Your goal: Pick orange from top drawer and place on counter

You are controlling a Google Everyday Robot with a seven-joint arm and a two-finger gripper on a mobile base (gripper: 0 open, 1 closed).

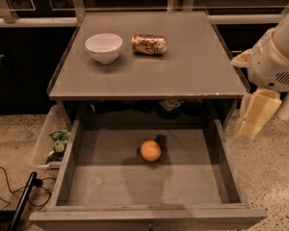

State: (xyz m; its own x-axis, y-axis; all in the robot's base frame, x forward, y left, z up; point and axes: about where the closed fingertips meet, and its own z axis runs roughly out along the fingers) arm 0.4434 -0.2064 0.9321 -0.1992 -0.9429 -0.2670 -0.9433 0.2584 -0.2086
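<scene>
One gripper (256, 117) hangs at the right, just off the cabinet's edge. Left of it and lower: one orange (150, 150), alone in one open top drawer (149, 216). Left of it and farther back, on one counter (192, 66) — one white bowl (104, 47), one crushed can (149, 44). Far to its left — one clear plastic bin (43, 139)
</scene>
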